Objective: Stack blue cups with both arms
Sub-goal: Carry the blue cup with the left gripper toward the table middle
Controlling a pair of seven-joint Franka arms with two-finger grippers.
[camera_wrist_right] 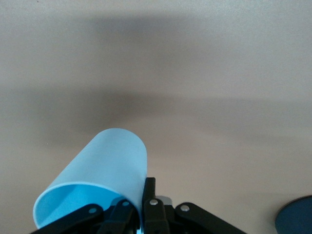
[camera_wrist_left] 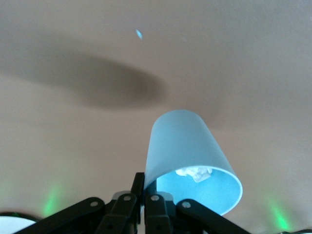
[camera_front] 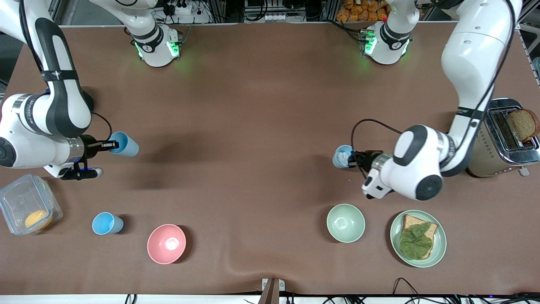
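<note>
My left gripper is shut on the rim of a light-blue cup, held tipped on its side above the table's middle strip, toward the left arm's end. In the left wrist view the fingers pinch the wall of that cup, and a white crumpled bit lies inside. My right gripper is shut on the rim of a second blue cup, also tipped sideways above the table; it also shows in the right wrist view. A third blue cup stands upright on the table nearer the front camera.
A pink bowl sits beside the standing cup. A pale green bowl and a plate with bread and lettuce lie under the left arm. A toaster with bread and a clear lidded box stand at the table's ends.
</note>
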